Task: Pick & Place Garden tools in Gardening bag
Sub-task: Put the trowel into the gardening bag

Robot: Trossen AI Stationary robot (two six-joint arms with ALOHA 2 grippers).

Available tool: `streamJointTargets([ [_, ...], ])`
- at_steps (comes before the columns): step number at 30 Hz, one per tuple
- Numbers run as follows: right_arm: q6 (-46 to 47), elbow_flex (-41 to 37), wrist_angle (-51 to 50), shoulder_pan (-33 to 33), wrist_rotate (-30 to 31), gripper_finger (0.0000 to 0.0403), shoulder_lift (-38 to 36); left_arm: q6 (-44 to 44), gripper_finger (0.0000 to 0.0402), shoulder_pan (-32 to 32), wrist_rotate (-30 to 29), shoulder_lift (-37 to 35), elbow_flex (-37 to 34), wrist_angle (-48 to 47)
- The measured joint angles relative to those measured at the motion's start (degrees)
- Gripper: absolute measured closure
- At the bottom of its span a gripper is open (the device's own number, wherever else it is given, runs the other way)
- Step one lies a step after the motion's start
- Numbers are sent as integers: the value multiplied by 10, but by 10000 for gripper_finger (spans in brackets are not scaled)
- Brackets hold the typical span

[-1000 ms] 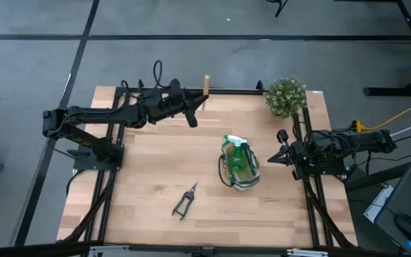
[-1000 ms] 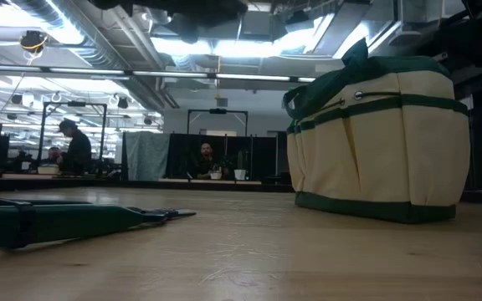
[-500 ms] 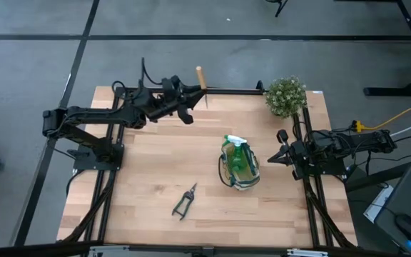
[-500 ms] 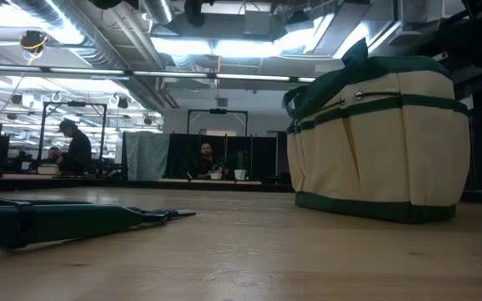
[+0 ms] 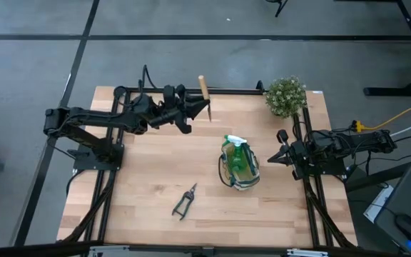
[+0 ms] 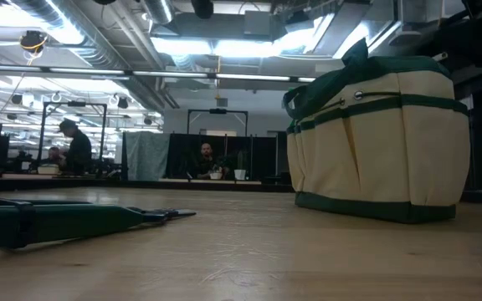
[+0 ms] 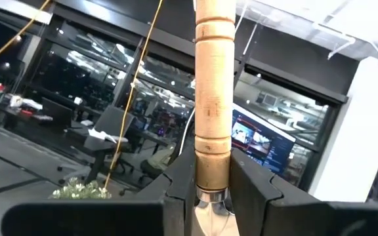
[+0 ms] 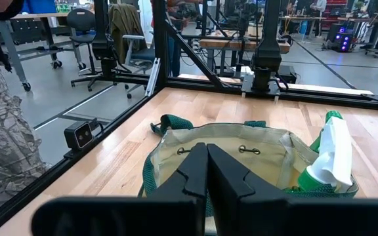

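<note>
Currently the step in hand looks to be carrying the trowel to the gardening bag. Nearest in the left wrist view, the left gripper is clamped on the trowel just where the wooden handle meets the metal neck, handle pointing up. In the high view that gripper hangs over the far edge of the table, well apart from the bag. To do this well, I would keep the trowel steady in that low grip, bring it over the bag's open mouth, keep it blade down, and lower it beside the spray bottle already standing inside, clear of the green handles, before letting go. The pruning shears lie on the table nearer the front, not yet picked. The right gripper waits just beside the bag with its fingers together, holding nothing. Farther off, the potted plant sits at the far right corner. The trowel's blade is mostly hidden behind the fingers in the wrist view and is only a thin dark sliver from above; the low view does not show the left gripper, and the bag's interior cannot be seen there.
</note>
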Motion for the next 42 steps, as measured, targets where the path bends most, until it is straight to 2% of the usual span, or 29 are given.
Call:
streamJointTargets([
  [5, 0, 0, 0, 0, 0, 391, 0, 4, 339, -6, -1, 0, 0, -2],
  [13, 0, 0, 0, 0, 0, 391, 0, -39, 339, -12, -5, 14, 0, 7],
  [24, 0, 0, 0, 0, 0, 391, 0, -128, 339, -52, -33, 131, 2, 127],
  [28, 0, 0, 0, 0, 0, 391, 0, -176, 339, -56, -28, 177, 26, 131],
  [32, 0, 0, 0, 0, 0, 391, 0, -210, 339, -65, 1, 225, 62, 131],
  [35, 0, 0, 0, 0, 0, 391, 0, -198, 339, -73, 38, 258, 88, 131],
  [39, 0, 0, 0, 0, 0, 391, 0, -125, 339, -78, 119, 288, 113, 112],
  [42, 0, 0, 0, 0, 0, 391, 0, -48, 337, -80, 174, 296, 132, 56],
])
